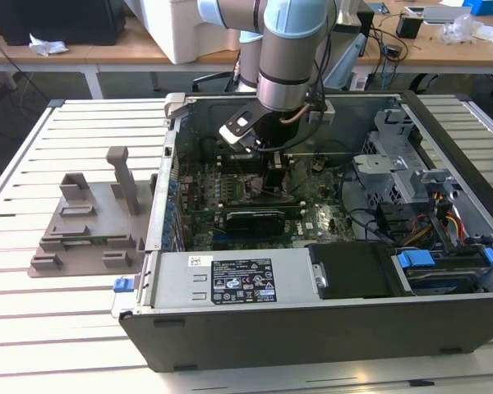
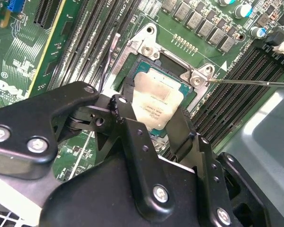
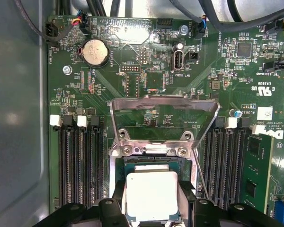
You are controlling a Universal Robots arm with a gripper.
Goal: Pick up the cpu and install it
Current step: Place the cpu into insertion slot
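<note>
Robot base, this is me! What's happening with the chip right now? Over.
Pincer shut on the cpu. Cpu over the open socket, bracket flipped up. Nothing in the way.

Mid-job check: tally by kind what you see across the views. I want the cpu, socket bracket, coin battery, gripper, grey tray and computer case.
cpu: 1
open metal socket bracket: 1
coin battery: 1
gripper: 1
grey plastic tray: 1
computer case: 1
Total: 6
</note>
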